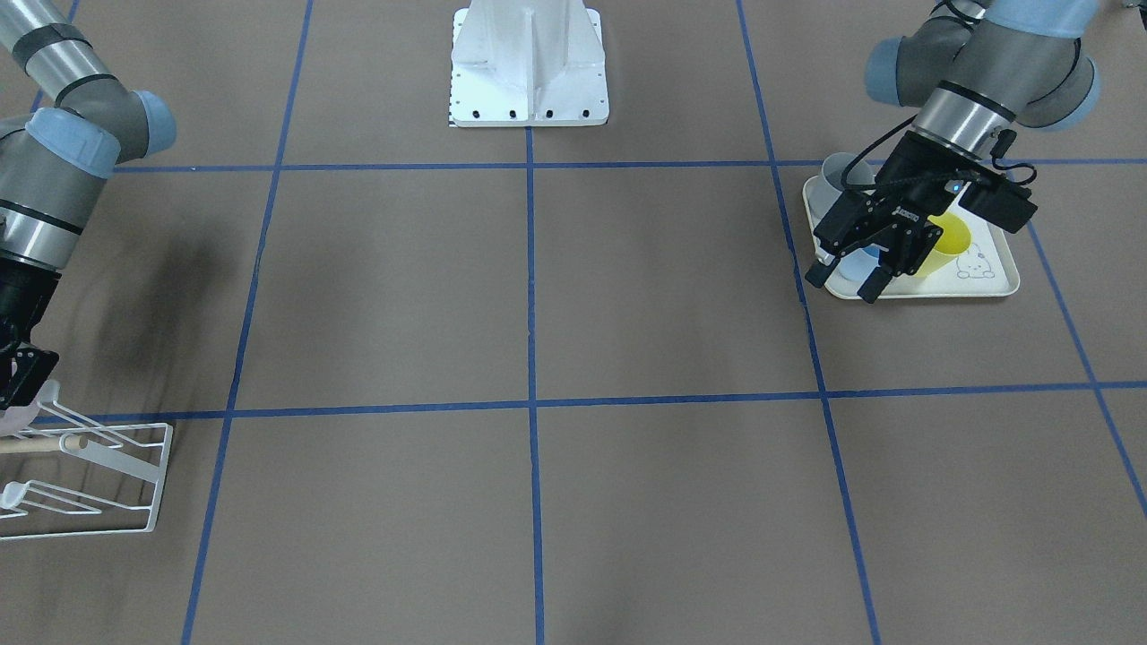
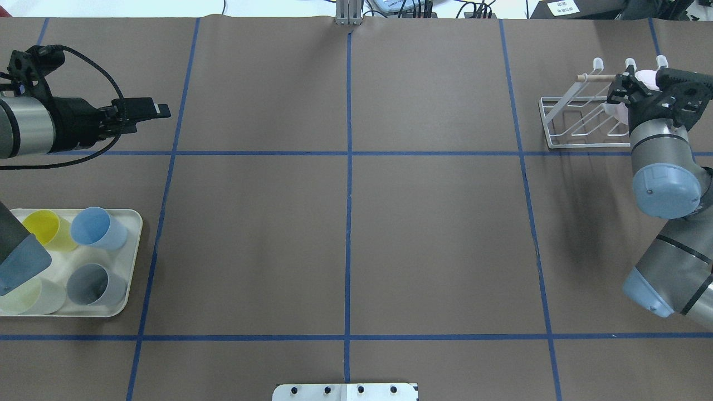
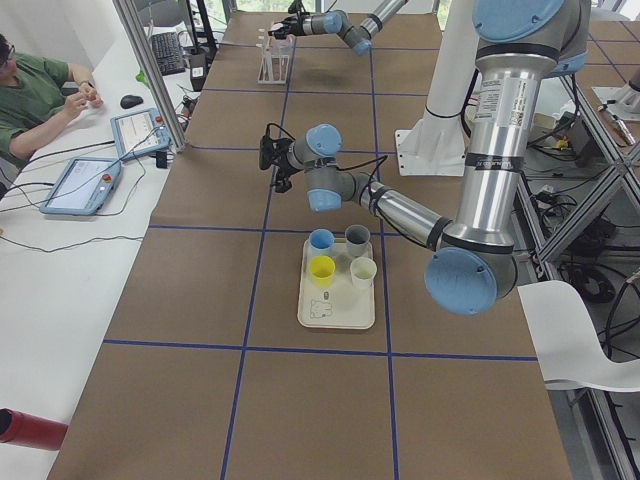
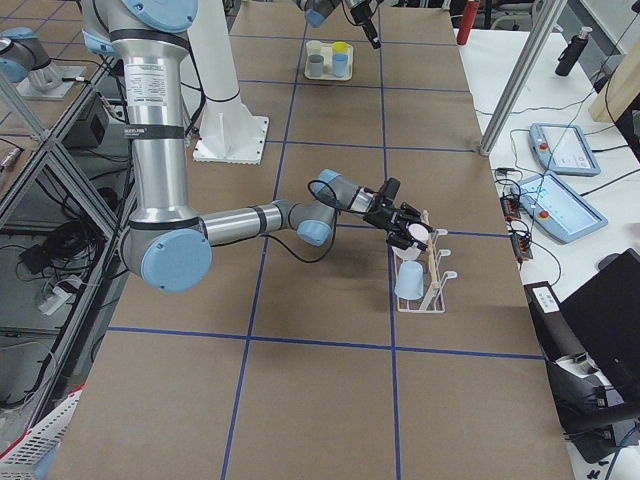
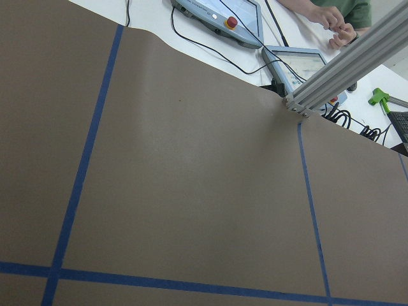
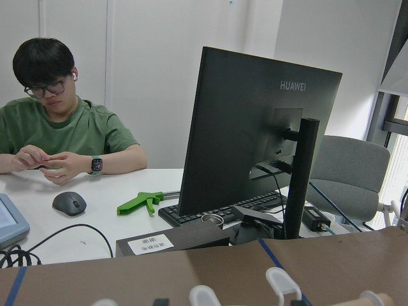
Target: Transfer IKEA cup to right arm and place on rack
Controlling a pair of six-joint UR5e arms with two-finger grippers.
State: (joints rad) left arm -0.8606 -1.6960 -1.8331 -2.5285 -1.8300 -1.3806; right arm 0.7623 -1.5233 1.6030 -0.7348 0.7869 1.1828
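Tabletop point(image 2: 345, 250) bears 1 tray point(image 2: 133, 236), 4 cups point(image 2: 92, 228); left claw point(image 1: 844, 282) gapes, right claw point(image 2: 643, 83) grips 1 pink cup point(image 4: 413, 238).

The brown paper-covered worktop point(image 5: 191, 178) filled most of the view, seen at a tilt. One blue tape line point(image 5: 83, 172) ran down its left side and met another point(image 5: 191, 284) crossing near the bottom edge; a third point(image 5: 312, 204) ran down the right. An aluminium beam point(image 5: 347, 60) slanted in from the upper right, its end at the paper's far edge. Beyond lay a white worktop with black cables point(image 5: 341, 116), a teach pendant point(image 5: 220, 13) bearing a red button point(image 5: 231, 22), a second pendant point(image 5: 299, 64), a green tool point(image 5: 380, 97), and a person's hands point(image 5: 331, 19) at the top
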